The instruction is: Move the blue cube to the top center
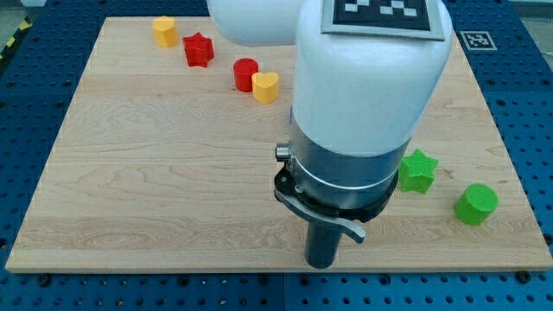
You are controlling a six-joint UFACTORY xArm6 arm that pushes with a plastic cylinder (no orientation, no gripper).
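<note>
No blue cube shows in the camera view; the large white arm body (363, 78) covers the board's middle and top centre and may hide it. The dark rod hangs below the arm, and my tip (321, 264) is near the bottom edge of the board, a little right of centre. It touches no visible block. The nearest visible block is a green star (417, 170), up and to the right of my tip.
A wooden board (130, 190) lies on a blue perforated table. A yellow hexagonal block (164, 31), a red star (198, 49), a red cylinder (245, 74) and a yellow heart (265, 87) run diagonally at the top left. A green cylinder (476, 204) sits at the right.
</note>
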